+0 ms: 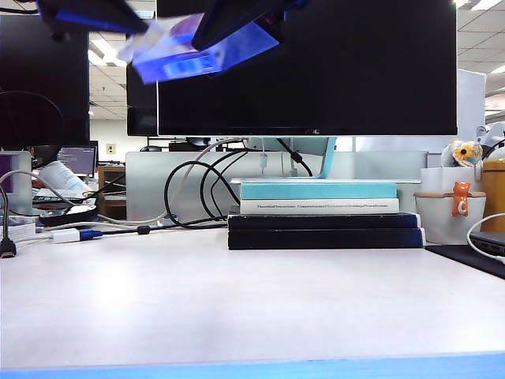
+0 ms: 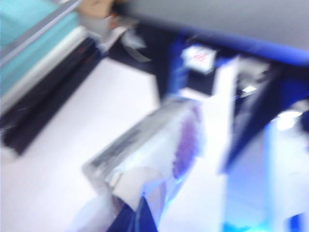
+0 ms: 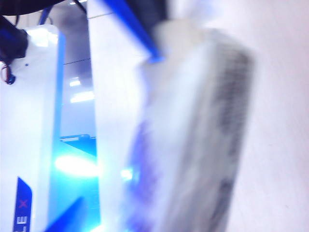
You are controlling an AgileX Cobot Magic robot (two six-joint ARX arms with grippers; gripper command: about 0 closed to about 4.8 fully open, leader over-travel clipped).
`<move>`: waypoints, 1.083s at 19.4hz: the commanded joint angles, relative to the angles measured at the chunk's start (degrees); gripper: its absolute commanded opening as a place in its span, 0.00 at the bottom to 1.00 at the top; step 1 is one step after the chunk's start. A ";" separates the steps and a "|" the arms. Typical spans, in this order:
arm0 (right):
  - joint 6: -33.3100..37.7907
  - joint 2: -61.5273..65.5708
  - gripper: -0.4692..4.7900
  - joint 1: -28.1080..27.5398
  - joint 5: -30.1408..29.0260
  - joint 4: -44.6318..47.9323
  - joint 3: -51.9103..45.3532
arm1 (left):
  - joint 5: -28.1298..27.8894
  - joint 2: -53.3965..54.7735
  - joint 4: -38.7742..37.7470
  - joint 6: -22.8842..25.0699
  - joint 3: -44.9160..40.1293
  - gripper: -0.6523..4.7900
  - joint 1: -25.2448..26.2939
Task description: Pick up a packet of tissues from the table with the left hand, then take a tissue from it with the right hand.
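Blurred close view: packet (image 3: 193, 140), purple print and barcode showing, beside dark blue right gripper (image 3: 104, 121) finger; pale table (image 3: 285, 121) behind.

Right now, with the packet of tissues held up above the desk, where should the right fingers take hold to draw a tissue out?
Probably at the free end of the packet of tissues, opposite the end the left gripper clamps, approaching along its length. The views are too blurred to show the opening or a tissue edge. The right gripper is beside it.
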 commanded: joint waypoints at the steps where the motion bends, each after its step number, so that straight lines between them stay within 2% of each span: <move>1: -0.02 -0.26 0.62 0.02 -1.16 -1.20 0.17 | -3.28 -0.17 -0.68 6.71 0.13 0.11 0.00; 3: -0.02 -0.28 0.66 0.02 -1.18 -1.51 0.20 | -3.48 -0.17 -2.12 12.72 0.13 0.11 0.00; 4: 0.00 -0.31 0.68 0.02 -1.18 -1.53 0.22 | -4.26 -0.17 -2.47 13.66 0.13 0.11 0.00; 6: -0.02 -0.35 0.68 0.02 -1.20 -1.44 0.26 | -5.73 -0.17 -5.62 19.74 0.09 0.11 -0.09; 8: -0.02 -0.35 0.68 0.02 -1.49 -1.31 0.26 | -7.32 -0.17 -7.06 22.71 0.04 0.11 -0.17; 9: -0.04 -0.33 0.68 -0.02 -3.10 -0.90 0.26 | -11.69 -0.17 -7.37 23.76 0.04 0.11 -1.60; 13: 0.07 -0.35 0.68 -0.66 -3.08 0.92 0.28 | -18.53 -0.17 -7.37 24.13 0.04 0.11 -4.70; 16: 0.02 -0.35 0.69 -2.64 -3.04 0.81 0.28 | -20.35 -1.44 -8.15 24.15 0.04 0.11 -6.56; 17: -0.04 -0.35 0.73 -4.07 -4.37 0.39 0.28 | -20.11 -2.69 -8.33 24.13 0.04 0.11 -6.91; 18: -0.04 -0.35 0.79 -5.92 -7.98 -0.11 0.28 | -19.85 -4.11 -8.61 24.13 0.04 0.11 -7.28; 19: -0.04 -0.39 0.81 -7.69 -12.50 -0.59 0.28 | -19.85 -5.66 -8.87 24.13 0.04 0.11 -7.80; 21: -0.04 -0.39 0.81 -13.46 -32.98 -1.70 0.28 | -19.02 -9.62 -9.05 24.11 0.04 0.11 -8.24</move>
